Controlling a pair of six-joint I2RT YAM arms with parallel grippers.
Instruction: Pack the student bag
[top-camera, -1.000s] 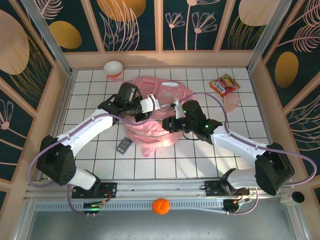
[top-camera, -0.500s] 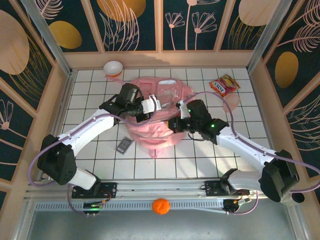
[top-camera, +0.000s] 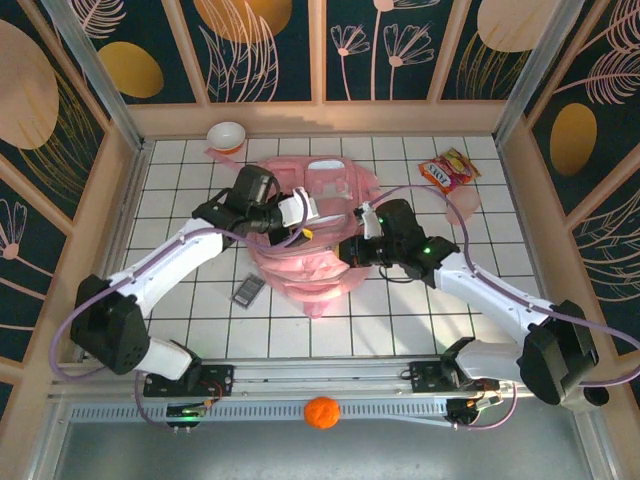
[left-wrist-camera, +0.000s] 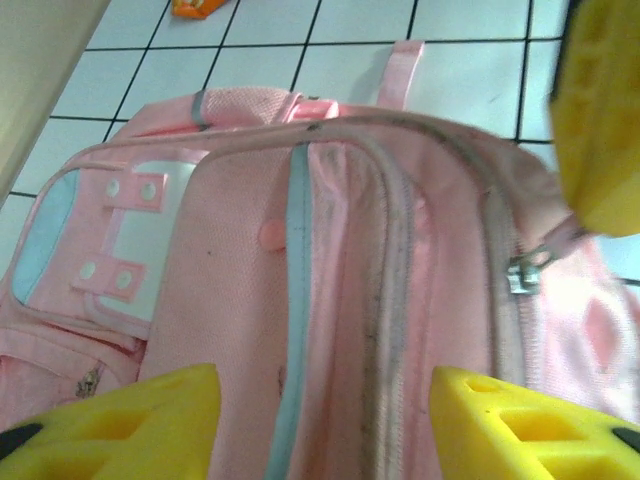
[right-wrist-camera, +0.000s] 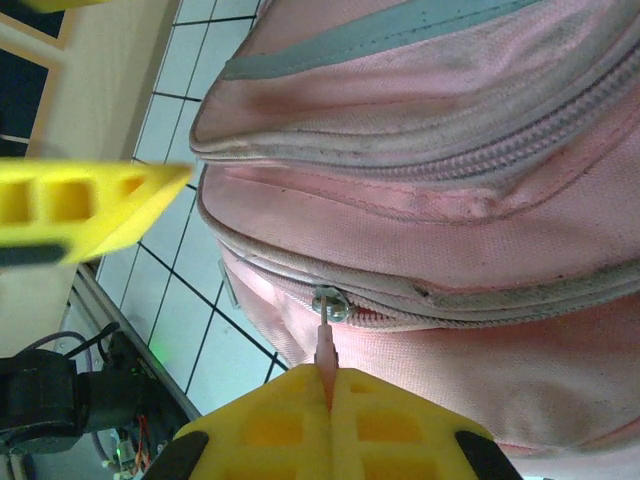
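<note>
Worktop (top-camera: 170, 180): white tiles with dark grid lines, walled on the left, right and far sides.
Student bag (top-camera: 305, 268): pink, soft, lying slumped around the middle of the worktop, a little toward the far side, between the two arms; several zip lines running across its front.
Bag patch (left-wrist-camera: 120, 240): white and pale blue with small pink studs, at the left of the left wrist view.
Left tool (left-wrist-camera: 325, 400): over the left part of the bag; yellow fingers (left-wrist-camera: 120, 420) spread wide, pink fabric and a pale blue stripe seen in the gap; no pinch on anything visible.
Right tool (right-wrist-camera: 328, 378): at the right side of the bag; yellow pads pressed together, pinching the zip pull.
Zip pull (right-wrist-camera: 326, 345): thin pink tab, running from the metal slider (right-wrist-camera: 328, 304) straight into the pinched pads.
Zip at that slider: looks parted on the right side of the slider, as far as the right wrist view shows.
Bowl (top-camera: 227, 136): white, by the far wall, left of centre, close to the bag.
Snack packet (top-camera: 449, 170): red and yellow, far right, apart from the bag.
Dark flat object (top-camera: 247, 291): on the tiles just left of the bag's near end; kind not clear.
Orange ball (top-camera: 321, 412): off the tiles, near of the arm bases.
</note>
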